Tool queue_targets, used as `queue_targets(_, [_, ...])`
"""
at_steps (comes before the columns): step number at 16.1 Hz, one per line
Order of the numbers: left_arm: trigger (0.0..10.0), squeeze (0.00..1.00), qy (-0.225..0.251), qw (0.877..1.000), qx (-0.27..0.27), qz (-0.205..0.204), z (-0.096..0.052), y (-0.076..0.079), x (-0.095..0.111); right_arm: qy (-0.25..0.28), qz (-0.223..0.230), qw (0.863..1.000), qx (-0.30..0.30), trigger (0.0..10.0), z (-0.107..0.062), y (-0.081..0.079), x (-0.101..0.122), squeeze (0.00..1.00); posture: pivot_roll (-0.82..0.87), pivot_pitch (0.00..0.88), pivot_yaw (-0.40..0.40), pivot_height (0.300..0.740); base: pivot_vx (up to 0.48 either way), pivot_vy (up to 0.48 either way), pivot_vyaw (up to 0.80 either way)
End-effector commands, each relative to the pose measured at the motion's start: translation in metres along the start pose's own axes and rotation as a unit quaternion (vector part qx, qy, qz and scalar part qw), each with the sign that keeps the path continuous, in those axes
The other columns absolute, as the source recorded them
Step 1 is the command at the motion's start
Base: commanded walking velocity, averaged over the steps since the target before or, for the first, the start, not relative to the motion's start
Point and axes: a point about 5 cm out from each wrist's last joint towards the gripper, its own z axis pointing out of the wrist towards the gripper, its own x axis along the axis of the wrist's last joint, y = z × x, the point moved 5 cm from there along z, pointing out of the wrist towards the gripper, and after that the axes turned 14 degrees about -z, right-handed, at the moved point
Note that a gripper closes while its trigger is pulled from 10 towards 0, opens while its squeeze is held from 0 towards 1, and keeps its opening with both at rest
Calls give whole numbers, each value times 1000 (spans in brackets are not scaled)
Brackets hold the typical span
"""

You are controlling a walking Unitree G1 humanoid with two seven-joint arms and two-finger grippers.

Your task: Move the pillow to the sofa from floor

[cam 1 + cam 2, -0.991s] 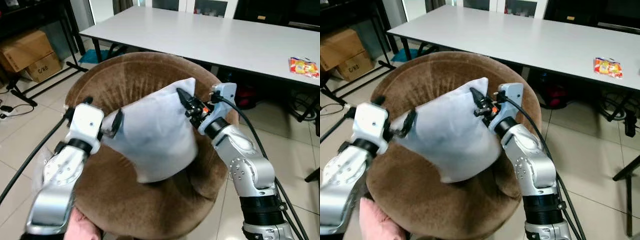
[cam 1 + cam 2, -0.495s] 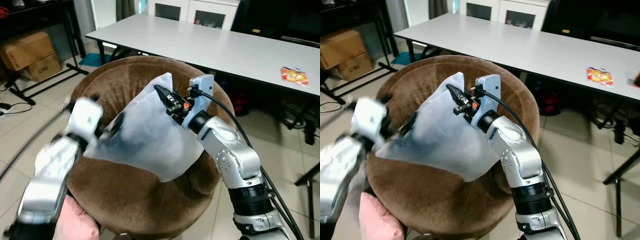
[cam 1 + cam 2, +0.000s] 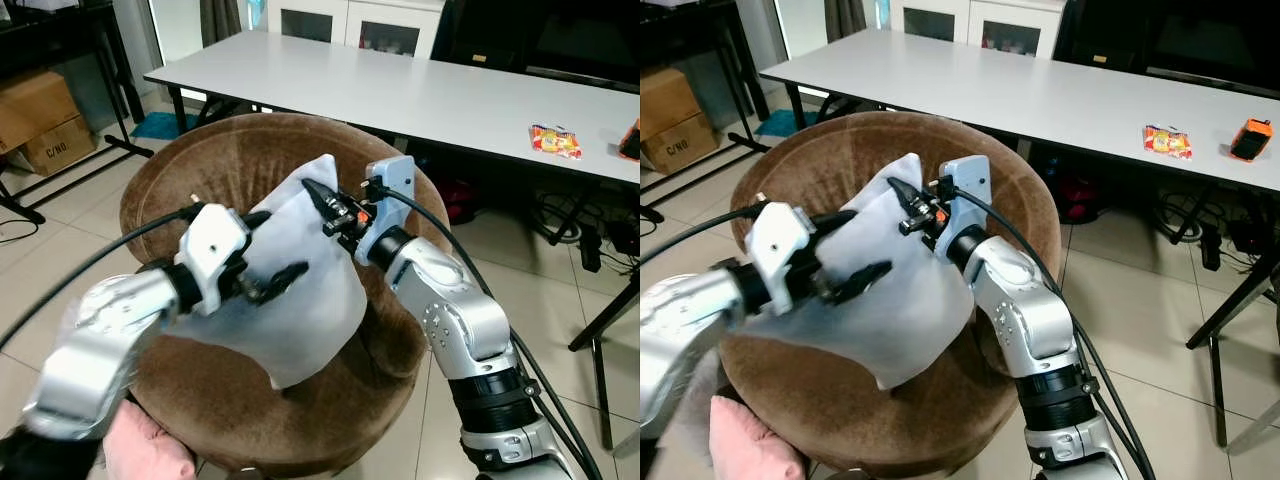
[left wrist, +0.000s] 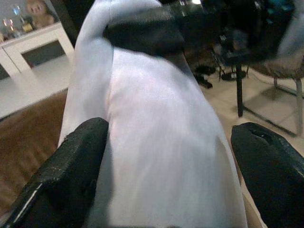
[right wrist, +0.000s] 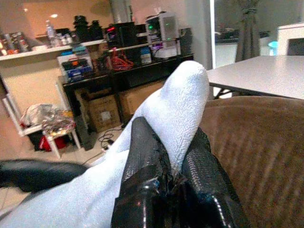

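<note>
The pillow (image 3: 290,290) was held above the brown sofa (image 3: 190,165), its corner clamped in the right gripper (image 3: 318,192) at 12 o'clock. Within the last second, the left gripper (image 3: 262,255) was spread open against it, so a second grip seemed near.

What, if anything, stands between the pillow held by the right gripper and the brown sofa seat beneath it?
Nothing visible does. The white pillow hangs directly over the brown sofa, pinched at its upper corner by the right gripper, with the left gripper open against its side. Only the bare seat lies below.
</note>
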Motion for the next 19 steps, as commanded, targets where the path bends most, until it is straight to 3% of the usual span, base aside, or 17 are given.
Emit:
queue_targets(1, [10000, 1000, -22, 1000, 12, 4, -5, -4, -4, 24, -5, 1000, -18, 10000, 2, 8, 14, 0, -2, 0, -7, 740, 0, 0, 0])
queue_targets(4, [10000, 1000, -89, 991, 89, 50, -6, -30, -32, 27, 1, 1000, -16, 10000, 5, 8, 16, 0, 5, 0, -11, 740, 0, 0, 0])
queue_targets(7, [10000, 1000, -111, 984, 127, 60, -5, -45, -47, 30, 6, 999, -17, 10000, 6, 8, 18, 0, 2, 0, -12, 740, 0, 0, 0])
queue_targets(9, [10000, 357, -102, 983, 144, 51, 3, -57, -58, 32, 12, 999, -16, 10000, 7, 8, 20, 0, 2, 0, -18, 740, 0, 0, 0])
queue_targets(10, [10000, 0, -104, 982, 141, 73, 12, -64, -64, 32, 15, 999, -12, 10000, 8, 6, 20, 0, -5, 0, -20, 740, 0, 0, 0])
queue_targets(15, [10000, 0, -60, 981, 136, 121, 20, -75, -43, 30, 17, 999, -10, 10000, 7, 5, 19, 0, -15, 0, -8, 740, 0, 0, 0])
queue_targets(19, [10000, 0, 37, 988, 118, 94, 22, -69, -13, 20, 17, 1000, -14, 10000, 3, 7, 14, 0, -26, 0, 1, 740, 0, 0, 0])
